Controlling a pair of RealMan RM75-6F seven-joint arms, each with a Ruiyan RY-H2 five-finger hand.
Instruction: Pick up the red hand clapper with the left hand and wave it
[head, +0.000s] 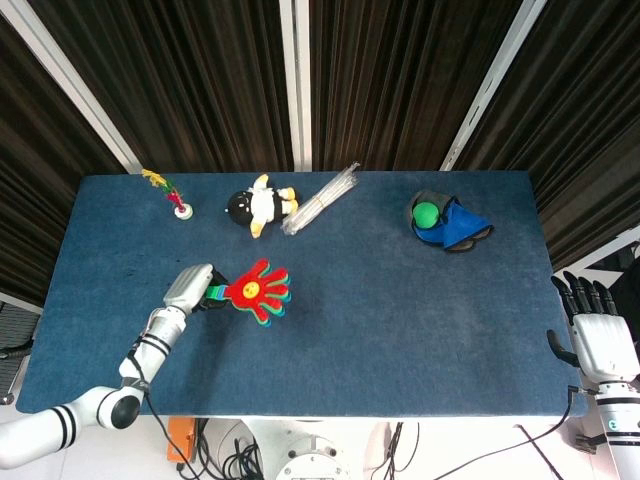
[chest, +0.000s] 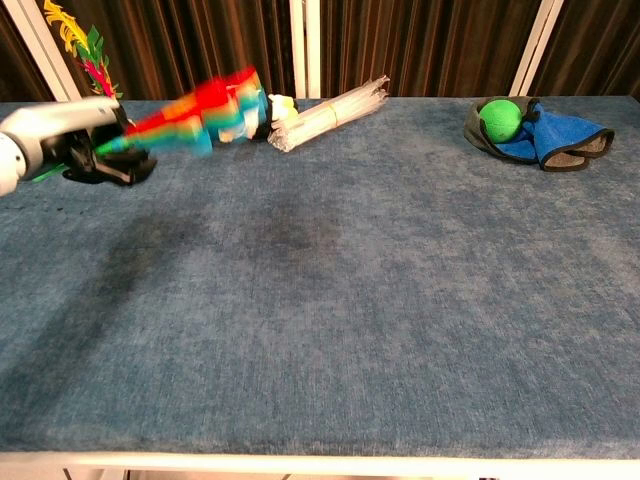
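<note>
My left hand (head: 192, 289) (chest: 75, 146) grips the green handle of the red hand clapper (head: 256, 292) above the left part of the table. The clapper's red palm with coloured layers under it lies flat and points right in the head view. In the chest view the clapper (chest: 205, 110) is motion-blurred and held off the blue table (chest: 380, 300). My right hand (head: 601, 338) hangs beyond the table's right edge, fingers apart, holding nothing.
At the back of the table lie a penguin plush (head: 259, 207), a bundle of clear straws (head: 320, 199) and a feathered shuttlecock toy (head: 173, 195). A green ball (head: 427, 213) sits on blue and grey cloths (head: 458, 228) at the back right.
</note>
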